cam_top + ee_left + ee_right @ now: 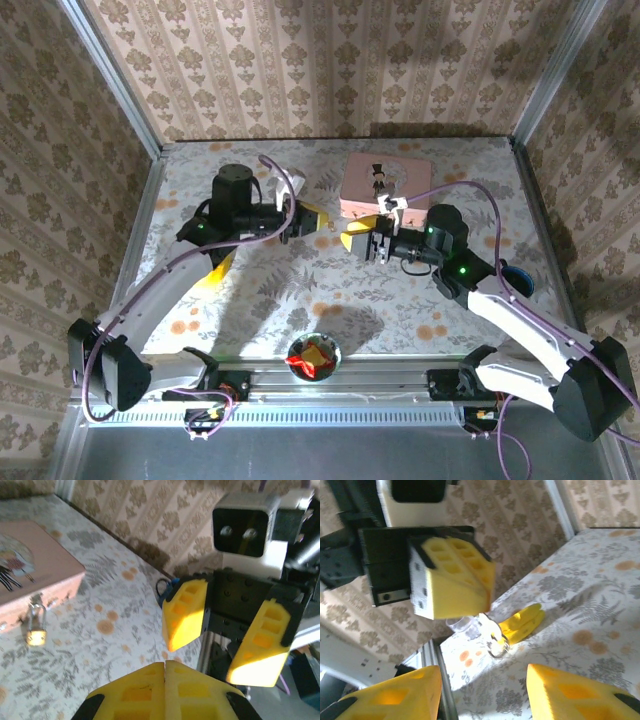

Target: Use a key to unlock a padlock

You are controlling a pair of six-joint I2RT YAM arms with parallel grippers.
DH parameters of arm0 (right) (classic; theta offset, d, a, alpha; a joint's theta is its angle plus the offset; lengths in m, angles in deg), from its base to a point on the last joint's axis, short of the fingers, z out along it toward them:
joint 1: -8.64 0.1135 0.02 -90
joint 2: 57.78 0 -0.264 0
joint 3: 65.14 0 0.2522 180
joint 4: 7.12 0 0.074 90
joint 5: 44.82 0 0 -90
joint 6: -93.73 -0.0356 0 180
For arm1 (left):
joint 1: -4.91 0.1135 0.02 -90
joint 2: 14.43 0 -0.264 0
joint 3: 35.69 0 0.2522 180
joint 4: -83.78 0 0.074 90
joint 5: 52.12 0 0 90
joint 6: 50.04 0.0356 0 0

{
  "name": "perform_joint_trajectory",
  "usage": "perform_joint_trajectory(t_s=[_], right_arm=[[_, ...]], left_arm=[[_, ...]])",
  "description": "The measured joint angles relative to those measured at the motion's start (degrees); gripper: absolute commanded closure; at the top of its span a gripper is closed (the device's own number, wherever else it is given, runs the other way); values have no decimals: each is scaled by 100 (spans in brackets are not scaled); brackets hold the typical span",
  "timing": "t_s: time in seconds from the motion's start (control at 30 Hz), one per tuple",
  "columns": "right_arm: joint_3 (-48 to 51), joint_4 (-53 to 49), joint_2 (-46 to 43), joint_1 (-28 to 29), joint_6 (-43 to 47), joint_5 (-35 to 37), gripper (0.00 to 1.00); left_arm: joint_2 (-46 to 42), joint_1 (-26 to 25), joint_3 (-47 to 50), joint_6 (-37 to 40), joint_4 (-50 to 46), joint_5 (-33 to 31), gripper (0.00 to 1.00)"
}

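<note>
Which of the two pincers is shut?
The left pincer: it is closed tight with no gap, pinching the key, while the right pincer stands wide apart with nothing in between.

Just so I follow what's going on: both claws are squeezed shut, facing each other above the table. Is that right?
Not quite. The left claw is shut, pinching the key, but the right claw facing it is open, with its fingers apart. They do face each other above the table. The left wrist view shows this.
</note>
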Motion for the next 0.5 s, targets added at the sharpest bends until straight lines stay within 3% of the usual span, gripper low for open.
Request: perform_joint_trajectory(t_s=[0.5], right_arm=[[-616,-422,581,256,708,-352,58]], left_arm=[[13,-96,-48,433,-684,479,100]])
